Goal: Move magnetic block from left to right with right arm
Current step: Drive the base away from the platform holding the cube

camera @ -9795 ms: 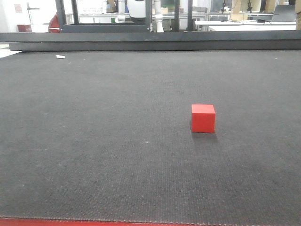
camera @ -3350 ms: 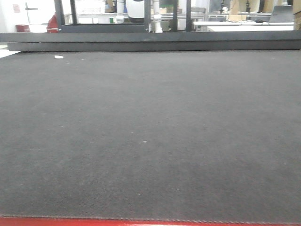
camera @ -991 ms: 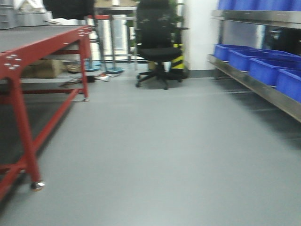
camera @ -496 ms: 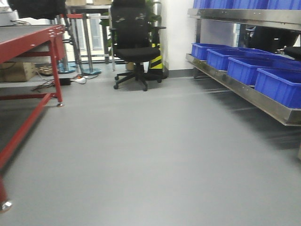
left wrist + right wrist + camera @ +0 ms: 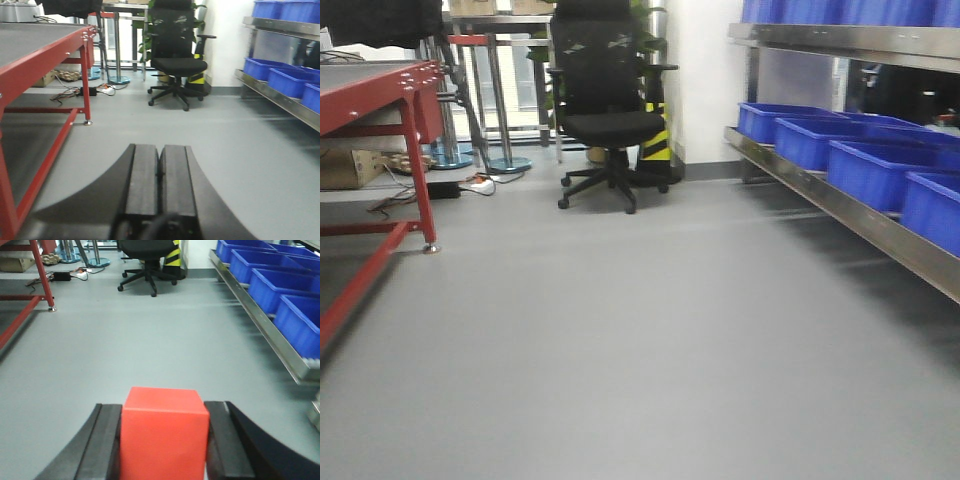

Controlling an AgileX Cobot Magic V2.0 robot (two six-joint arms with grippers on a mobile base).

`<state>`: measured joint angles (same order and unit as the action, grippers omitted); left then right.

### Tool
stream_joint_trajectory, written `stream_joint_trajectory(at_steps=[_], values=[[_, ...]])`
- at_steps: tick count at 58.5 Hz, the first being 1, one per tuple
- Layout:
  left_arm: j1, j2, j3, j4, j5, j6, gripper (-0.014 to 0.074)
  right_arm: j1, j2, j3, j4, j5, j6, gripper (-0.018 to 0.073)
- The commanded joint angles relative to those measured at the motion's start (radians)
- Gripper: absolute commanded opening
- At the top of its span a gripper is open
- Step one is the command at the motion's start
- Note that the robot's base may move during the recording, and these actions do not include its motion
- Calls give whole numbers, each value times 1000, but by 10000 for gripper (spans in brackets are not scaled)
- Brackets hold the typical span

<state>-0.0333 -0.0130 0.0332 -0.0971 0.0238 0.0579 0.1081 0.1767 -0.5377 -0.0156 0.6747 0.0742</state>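
We hold the magnetic block point(image 5: 164, 434) clamped in our right gripper point(image 5: 163, 412) above the grey floor point(image 5: 125, 335), with our left gripper point(image 5: 160, 152) closed on nothing.

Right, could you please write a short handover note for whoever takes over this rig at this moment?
Left gripper: shut, empty.
Right gripper: shut on the small bright-red matte cube, held above the grey floor.
Done: cube grasped by the right arm.
Left: set it down on the right side; no set-down spot shows in any view. The red metal table sits at the left of the front view.
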Motion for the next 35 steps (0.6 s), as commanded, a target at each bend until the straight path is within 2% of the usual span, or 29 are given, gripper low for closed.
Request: stream_joint_trajectory(at_steps=[1, 35], values=[[-7, -13, 8, -5, -81, -6, -126, -3, 17, -26, -6, -82, -6, 224], [-7, -13, 8, -5, -81, -6, -126, -3, 17, -26, -6, -82, -6, 224]])
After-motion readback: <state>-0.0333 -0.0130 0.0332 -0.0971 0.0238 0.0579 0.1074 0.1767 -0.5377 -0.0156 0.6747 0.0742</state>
